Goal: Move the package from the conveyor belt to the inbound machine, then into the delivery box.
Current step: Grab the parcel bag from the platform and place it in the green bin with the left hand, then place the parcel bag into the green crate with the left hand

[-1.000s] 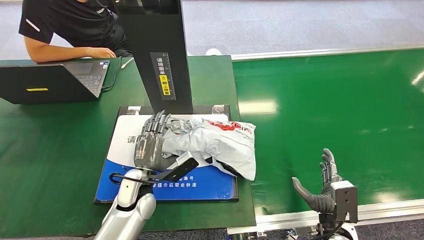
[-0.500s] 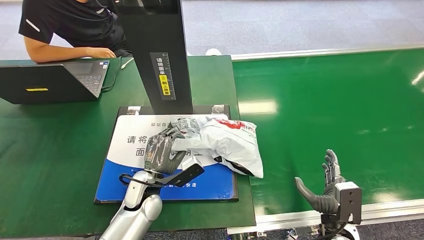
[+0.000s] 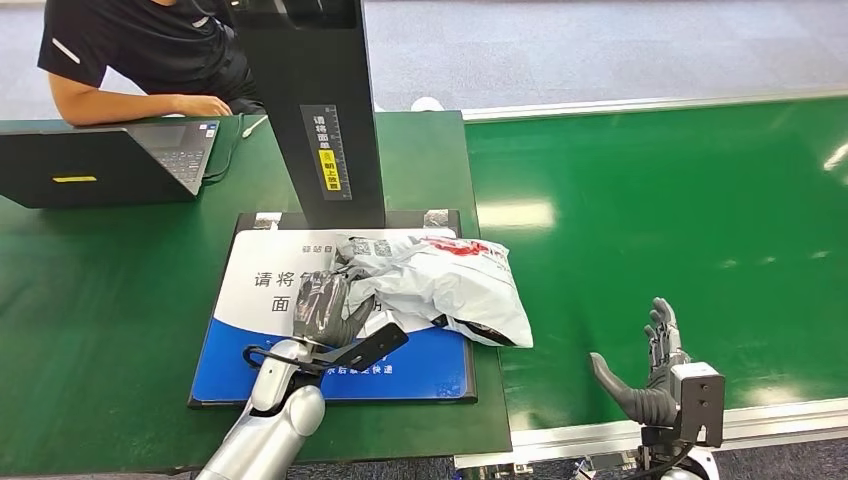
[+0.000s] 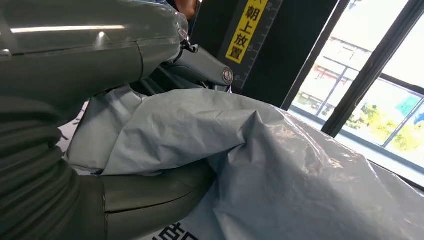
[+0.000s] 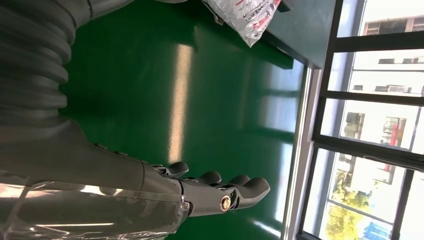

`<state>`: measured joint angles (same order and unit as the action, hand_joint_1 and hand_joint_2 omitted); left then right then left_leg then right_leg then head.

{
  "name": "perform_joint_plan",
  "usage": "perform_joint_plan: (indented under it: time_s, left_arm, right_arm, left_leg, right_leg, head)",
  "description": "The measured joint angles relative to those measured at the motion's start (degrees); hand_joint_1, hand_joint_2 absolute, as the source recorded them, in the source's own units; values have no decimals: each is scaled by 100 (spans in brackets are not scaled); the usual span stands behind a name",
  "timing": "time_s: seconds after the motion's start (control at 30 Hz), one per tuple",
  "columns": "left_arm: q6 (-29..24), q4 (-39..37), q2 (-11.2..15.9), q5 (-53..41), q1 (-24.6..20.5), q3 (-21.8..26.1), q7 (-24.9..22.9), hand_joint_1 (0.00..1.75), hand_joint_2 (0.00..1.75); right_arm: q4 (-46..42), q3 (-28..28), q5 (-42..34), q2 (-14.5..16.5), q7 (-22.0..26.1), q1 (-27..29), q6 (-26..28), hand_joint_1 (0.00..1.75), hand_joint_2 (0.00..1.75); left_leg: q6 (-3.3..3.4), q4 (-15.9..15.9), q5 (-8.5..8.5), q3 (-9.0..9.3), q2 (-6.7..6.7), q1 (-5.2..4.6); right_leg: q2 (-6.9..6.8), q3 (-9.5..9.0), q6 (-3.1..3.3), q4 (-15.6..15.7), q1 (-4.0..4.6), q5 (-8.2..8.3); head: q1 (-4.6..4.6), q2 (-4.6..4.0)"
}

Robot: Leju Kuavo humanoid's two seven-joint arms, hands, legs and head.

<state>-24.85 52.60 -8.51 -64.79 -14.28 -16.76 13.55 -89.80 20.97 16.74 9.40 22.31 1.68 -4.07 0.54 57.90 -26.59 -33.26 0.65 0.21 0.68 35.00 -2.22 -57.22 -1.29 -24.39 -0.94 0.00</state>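
The grey plastic package [image 3: 440,285] with red print lies crumpled on the inbound machine's blue and white pad [image 3: 250,370], its right corner hanging past the pad toward the green conveyor belt [image 3: 680,200]. My left hand [image 3: 322,305] grips the package's left end, fingers curled over it. In the left wrist view the thumb [image 4: 150,192] sits under the package [image 4: 280,170] and the fingers [image 4: 200,65] lie over it. My right hand [image 3: 650,385] is open above the belt's near edge, holding nothing. The right wrist view shows its spread fingers [image 5: 215,192] and the package [image 5: 247,17] far off.
The machine's black column [image 3: 315,100] rises just behind the pad. A black laptop [image 3: 100,160] stands at the back left of the green table, and a person in a black shirt [image 3: 140,50] leans on the table behind it. The belt's metal rail [image 3: 600,435] runs along the near edge.
My left hand's fingers, stretched out beside the package a second ago, have curled around its left end and drawn back slightly. The package's right corner has slid right. The right hand barely moved.
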Motion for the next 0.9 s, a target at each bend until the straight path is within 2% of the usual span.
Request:
perform_joint_plan:
  time_s: [0.13,0.3,0.4,0.57,0.7,0.9]
  left_arm:
    - [-281,-109,42,81,-16,16,-66,175,175]
    - [-1267,-77,314,-521,-21,355,-559,175,175]
    - [-1486,254,499,-884,92,1005,-481,175,175]
    - [-1504,896,677,-1222,291,2296,-319,175,175]
    - [-1504,1290,727,-1266,401,3031,-256,175,175]
    - [-1502,1716,729,-825,464,4111,152,175,175]
  right_arm:
    - [2,5,2,0,7,-4,-2,0,175]
    - [-5,33,23,1,9,15,-3,0,175]
    - [-48,126,4,1,13,67,0,0,175]
    - [-95,292,-39,2,20,132,-21,0,175]
    - [-96,354,-42,2,24,138,-24,0,175]
    - [-97,422,-35,7,40,150,-26,0,175]
  left_leg:
    - [0,0,0,-1,0,0]
    - [-1,-1,0,2,9,2]
    - [-2,-2,0,1,10,4]
    - [-3,-3,0,0,11,5]
    - [-3,-2,1,-2,9,5]
    - [-3,-2,0,1,14,3]
  right_leg:
    - [0,0,0,-1,0,0]
    - [10,3,2,-6,2,-1]
    - [10,8,6,-11,4,-3]
    - [10,9,9,-13,4,-6]
    - [9,7,9,-13,3,-6]
    - [15,8,10,-13,2,-5]
  head:
    - [-1,0]
    - [0,0]
    - [1,0]
    - [1,0]
    - [-2,0]
    - [1,0]
